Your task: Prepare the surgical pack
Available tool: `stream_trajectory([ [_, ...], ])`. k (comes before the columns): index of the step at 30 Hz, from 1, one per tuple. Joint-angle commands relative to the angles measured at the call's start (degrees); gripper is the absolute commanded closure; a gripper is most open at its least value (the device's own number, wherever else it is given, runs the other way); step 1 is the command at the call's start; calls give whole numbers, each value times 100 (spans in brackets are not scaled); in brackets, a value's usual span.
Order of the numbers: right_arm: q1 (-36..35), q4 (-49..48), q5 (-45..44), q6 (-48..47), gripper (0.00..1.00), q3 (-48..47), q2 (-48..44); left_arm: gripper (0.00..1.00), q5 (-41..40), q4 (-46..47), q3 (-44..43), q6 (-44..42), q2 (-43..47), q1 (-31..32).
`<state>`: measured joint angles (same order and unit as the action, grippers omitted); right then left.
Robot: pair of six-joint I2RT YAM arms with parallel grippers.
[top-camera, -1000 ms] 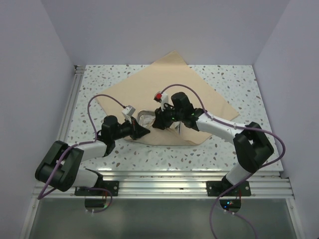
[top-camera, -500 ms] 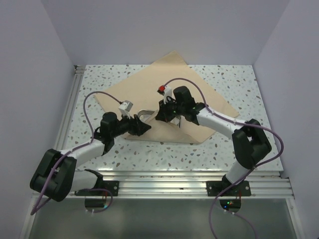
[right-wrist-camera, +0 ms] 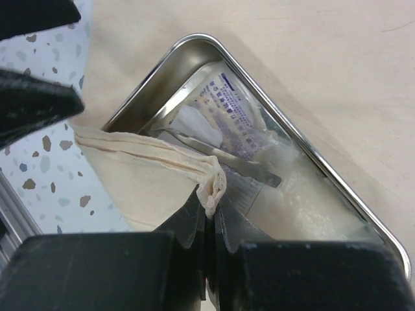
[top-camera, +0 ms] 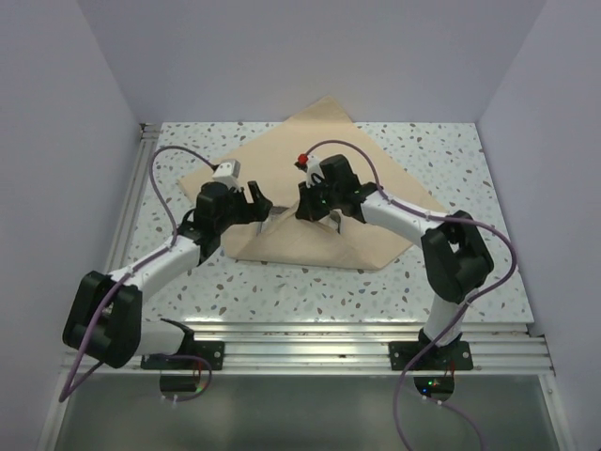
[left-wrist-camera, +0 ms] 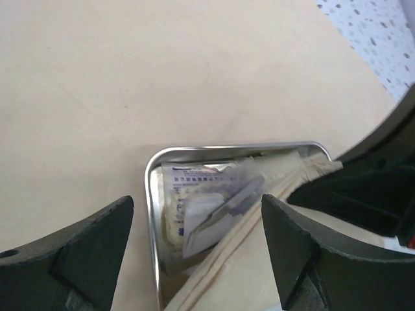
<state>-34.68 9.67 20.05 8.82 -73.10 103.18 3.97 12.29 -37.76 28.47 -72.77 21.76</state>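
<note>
Right gripper [right-wrist-camera: 209, 206] clamps the hemmed edge of the cloth [right-wrist-camera: 146, 178] over the tray [right-wrist-camera: 159, 81], left gripper [left-wrist-camera: 194, 214] spread wide above the tray's rounded corner, flat cloth around the tray.

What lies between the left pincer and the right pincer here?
The steel tray holding white packets, half covered by the tan cloth corner that the right pincer pinches; the left pincer is open. Clearest in the left wrist view.
</note>
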Motion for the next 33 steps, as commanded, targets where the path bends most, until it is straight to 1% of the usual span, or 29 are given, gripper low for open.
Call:
stream_trajectory([
  [1,75,-53,-379,-12,100,-380,123,17,-730,-517,-600,-17,-579,-58],
  [6,110,105,-493,-117,100,-740,378,18,-766,-535,-1251,-87,-1439,-128],
  [11,154,105,-625,-152,100,-899,536,23,-564,-693,-2058,-228,-2318,-259],
  [14,189,123,-696,-170,100,-1048,633,27,-423,-702,-2375,-245,-2618,-356],
  [18,251,202,-713,-223,100,-1285,844,29,-134,-641,-2631,-289,-3023,-436],
  [20,260,245,-705,-249,100,-1435,914,30,-45,-702,-2894,-429,-3268,-444],
  [23,312,298,-722,-258,100,-1619,1073,35,279,-737,-3246,-588,-3628,-444],
  [27,374,316,-749,-275,100,-1813,1240,45,569,-685,-3466,-641,-3920,-444],
  [30,409,316,-766,-275,100,-1936,1372,50,754,-535,-3493,-684,-4051,-444],
  [33,461,325,-687,-284,100,-2085,1539,52,860,-535,-3616,-772,-4183,-444],
])
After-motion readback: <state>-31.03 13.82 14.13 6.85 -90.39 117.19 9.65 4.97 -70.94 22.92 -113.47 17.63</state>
